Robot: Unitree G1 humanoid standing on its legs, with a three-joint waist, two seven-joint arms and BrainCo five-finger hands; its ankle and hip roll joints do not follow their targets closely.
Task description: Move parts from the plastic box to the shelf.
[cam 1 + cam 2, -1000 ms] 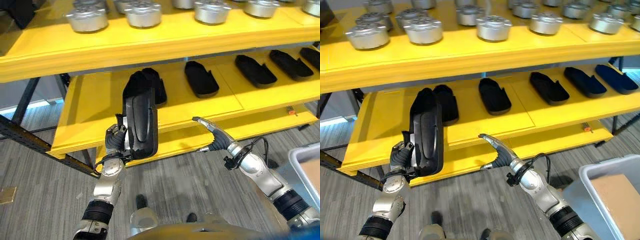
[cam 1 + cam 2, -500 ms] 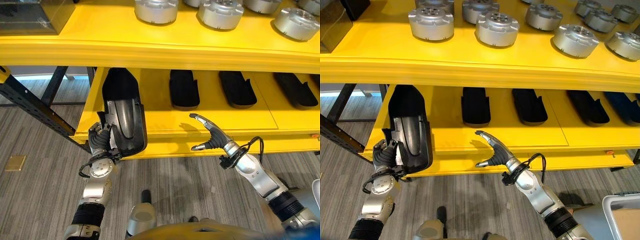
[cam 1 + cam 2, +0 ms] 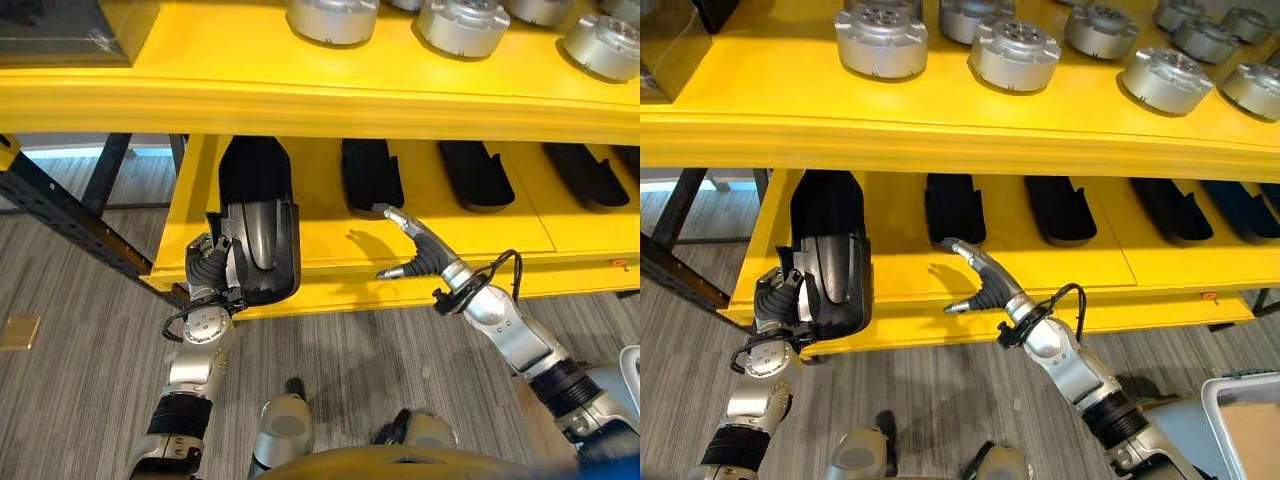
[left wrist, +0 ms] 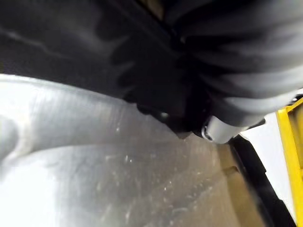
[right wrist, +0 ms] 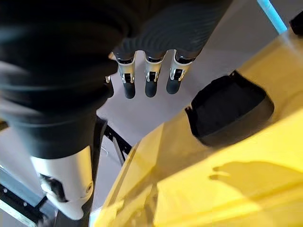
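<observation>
The part (image 3: 256,235) lies nearly flat in our left hand (image 3: 208,285) at the left end of the lower shelf (image 3: 330,245), its far end already under the upper shelf. We judge it could catch that shelf's edge or tip out of our grip, since we hold it only at its near end. Our left fingers curl round it; our right hand (image 3: 415,250) hovers near the shelf front, fingers straight, holding nothing.

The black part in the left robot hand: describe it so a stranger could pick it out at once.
Find the yellow shelf and its lower level, with a row of black parts lying flat. At that level's left end, the black part is the one held nearly flat by the left robot hand, its hollow side facing the camera.
</observation>
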